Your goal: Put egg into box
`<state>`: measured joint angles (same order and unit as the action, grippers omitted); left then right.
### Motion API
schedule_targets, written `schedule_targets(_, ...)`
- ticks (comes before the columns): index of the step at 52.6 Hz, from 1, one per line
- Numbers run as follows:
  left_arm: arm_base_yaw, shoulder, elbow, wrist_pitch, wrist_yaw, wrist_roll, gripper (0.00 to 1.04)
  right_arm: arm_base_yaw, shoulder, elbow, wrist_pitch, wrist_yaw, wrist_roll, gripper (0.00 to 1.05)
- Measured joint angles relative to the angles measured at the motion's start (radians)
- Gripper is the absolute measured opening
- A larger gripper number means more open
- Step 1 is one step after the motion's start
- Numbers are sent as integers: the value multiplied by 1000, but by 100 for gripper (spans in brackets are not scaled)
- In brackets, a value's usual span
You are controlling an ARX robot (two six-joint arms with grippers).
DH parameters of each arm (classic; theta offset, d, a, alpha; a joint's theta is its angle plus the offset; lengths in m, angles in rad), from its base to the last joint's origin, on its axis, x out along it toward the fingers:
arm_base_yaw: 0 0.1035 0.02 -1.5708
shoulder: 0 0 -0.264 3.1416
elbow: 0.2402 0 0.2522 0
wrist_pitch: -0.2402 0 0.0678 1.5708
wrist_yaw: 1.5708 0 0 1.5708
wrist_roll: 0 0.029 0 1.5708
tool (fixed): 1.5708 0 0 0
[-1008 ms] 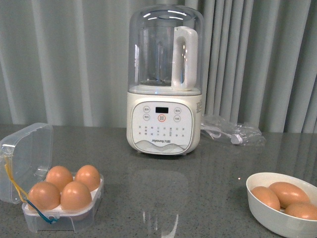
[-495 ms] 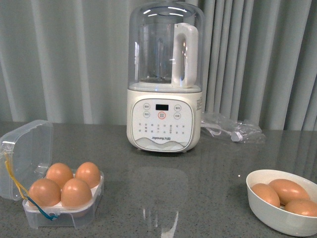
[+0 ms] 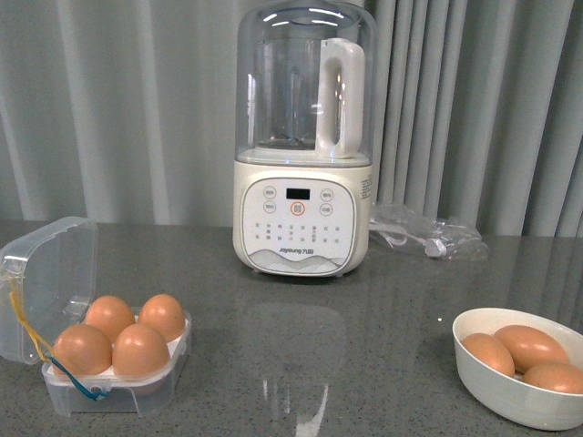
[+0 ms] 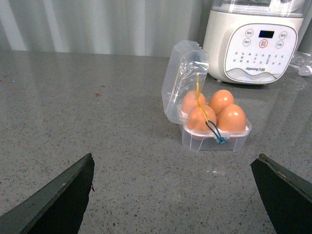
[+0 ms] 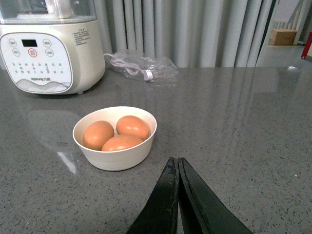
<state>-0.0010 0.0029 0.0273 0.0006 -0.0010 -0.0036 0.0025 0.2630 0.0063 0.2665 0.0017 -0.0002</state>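
Observation:
The clear box (image 3: 118, 387) stands at the front left with its lid (image 3: 50, 282) open and upright; all of its cells hold orange-brown eggs (image 3: 139, 350). It also shows in the left wrist view (image 4: 214, 139). Three more eggs (image 3: 528, 348) lie in a white bowl (image 3: 510, 391) at the front right, also seen in the right wrist view (image 5: 117, 156). My left gripper (image 4: 175, 165) is open and empty, back from the box. My right gripper (image 5: 177, 163) is shut and empty, just short of the bowl. Neither arm shows in the front view.
A white blender (image 3: 302, 146) with a clear jug stands at the back middle. A clear plastic bag with a cable (image 3: 428, 241) lies to its right. Grey curtains hang behind the grey stone table (image 3: 346, 364).
The front view has shifted slightly: the box, bowl and blender sit a little differently in frame. Nothing on the table itself has moved.

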Motion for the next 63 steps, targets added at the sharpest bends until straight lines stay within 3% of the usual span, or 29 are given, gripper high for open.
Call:
schedule_targets(17,0,0,0,0,0,0,98,0,-99,0,-100,0,0,3)
schedule_targets(23,0,0,0,0,0,0,98,0,-230,0,-258,0,0,3)
schedule_targets(37,0,0,0,0,0,0,98,0,-259,0,-266,0,-1,4)
schedule_targets(47,0,0,0,0,0,0,98,0,-259,0,-266,0,0,43)
schedule_targets(63,0,0,0,0,0,0,98,0,-259,0,-266,0,0,91)
